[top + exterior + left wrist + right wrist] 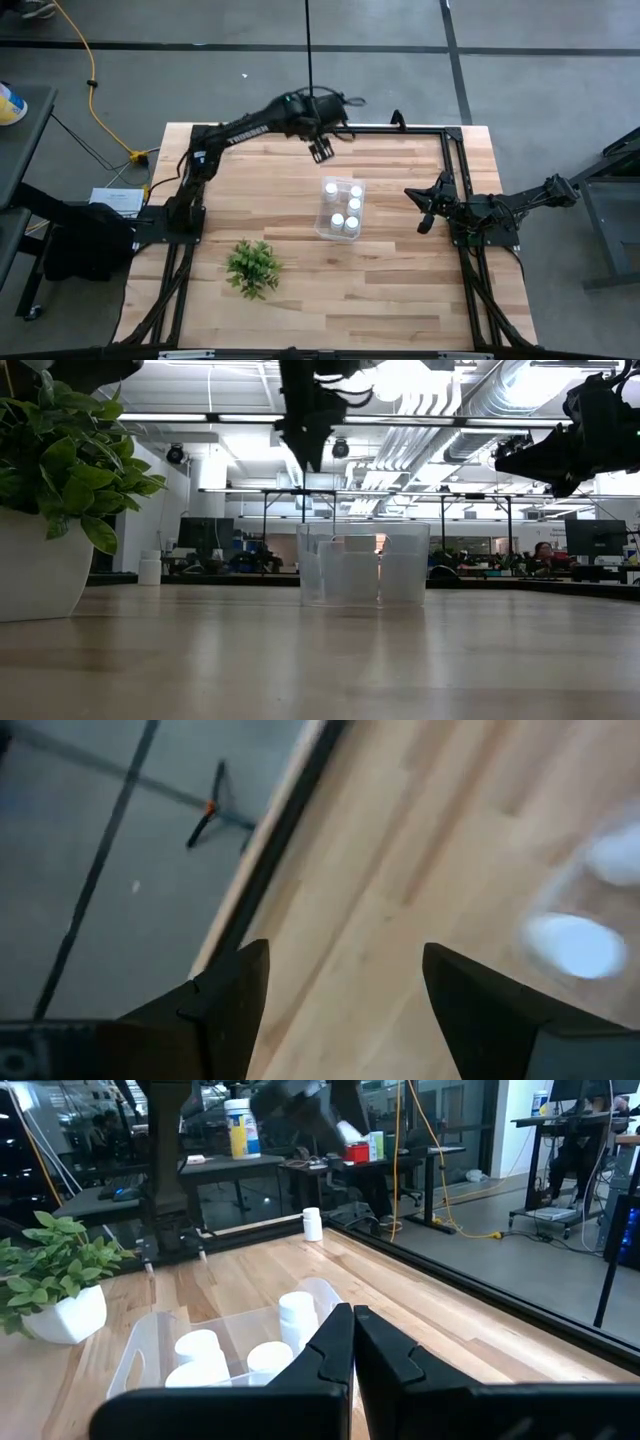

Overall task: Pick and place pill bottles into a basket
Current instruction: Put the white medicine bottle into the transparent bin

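The small clear plastic rectangular basket (340, 209) sits near the middle of the light wooden counter (300, 290), with five tiny white capped pill bottles (351, 223) standing inside it. One more white bottle (312, 1224) stands alone near the counter's far edge, well apart from the basket. The left gripper (321, 151) hangs above the counter just beyond the basket, its dark fingers (228, 1005) spread wide and holding nothing. The right gripper (424, 208) waits at the counter's right edge, its fingers pressed together and empty. A small green leafy plant in a white pot (252, 265) stands near the front left.
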Robot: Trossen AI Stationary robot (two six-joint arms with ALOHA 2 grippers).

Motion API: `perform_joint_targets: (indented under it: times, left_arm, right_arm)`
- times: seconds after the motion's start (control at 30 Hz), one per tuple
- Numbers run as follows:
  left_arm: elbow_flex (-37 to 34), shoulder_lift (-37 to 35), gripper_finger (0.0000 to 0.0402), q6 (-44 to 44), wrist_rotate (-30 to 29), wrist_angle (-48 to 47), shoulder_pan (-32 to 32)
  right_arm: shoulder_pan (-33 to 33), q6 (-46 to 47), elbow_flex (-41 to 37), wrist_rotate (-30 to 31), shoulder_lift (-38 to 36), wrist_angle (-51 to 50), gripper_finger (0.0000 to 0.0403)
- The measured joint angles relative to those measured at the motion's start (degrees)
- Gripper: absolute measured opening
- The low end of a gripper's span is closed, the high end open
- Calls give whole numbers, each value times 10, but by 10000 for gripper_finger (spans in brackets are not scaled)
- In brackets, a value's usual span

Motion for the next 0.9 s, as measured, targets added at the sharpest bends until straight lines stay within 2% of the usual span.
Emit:
perform_joint_targets:
  times: [0.27, 0.53, 0.6, 0.73, 0.9]
  left_arm:
    - [-1, -53, 298, -30, -28, -21, 26]
    - [-4, -125, 298, -84, -122, -47, 21]
    - [-21, -144, 298, -93, -127, -44, 13]
    - [-126, -209, 298, -106, -145, 12, -10]
    - [-385, -336, 298, -122, -134, 180, -42]
  right_arm:
    - [0, 1, 0, 0, 0, 0, 2]
    - [0, 1, 0, 0, 0, 0, 2]
    - [0, 1, 0, 0, 0, 0, 1]
    - [0, 1, 0, 0, 0, 0, 2]
    - [0, 1, 0, 0, 0, 0, 2]
